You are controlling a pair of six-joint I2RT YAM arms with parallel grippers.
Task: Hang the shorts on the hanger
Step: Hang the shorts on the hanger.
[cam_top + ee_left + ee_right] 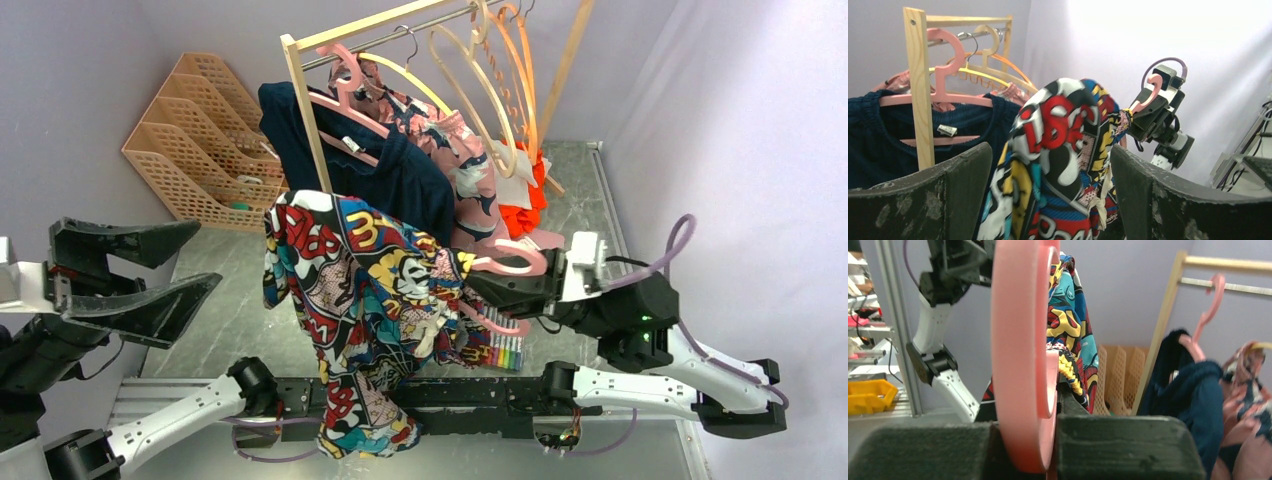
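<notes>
Shorts (370,300) in comic print hang draped over the pale-pink hanger (512,262), just near of the wooden rack (306,120). We see our right gripper (478,288) clamped on the hanger's hook. Our left gripper (205,257) gapes wide, apart on the left.

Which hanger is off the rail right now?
The pale-pink plastic hanger carrying the comic-print shorts: the right gripper clamps its hook. The second pink hanger, the cream hangers and the orange hangers hang on the wooden rack's rail.
</notes>
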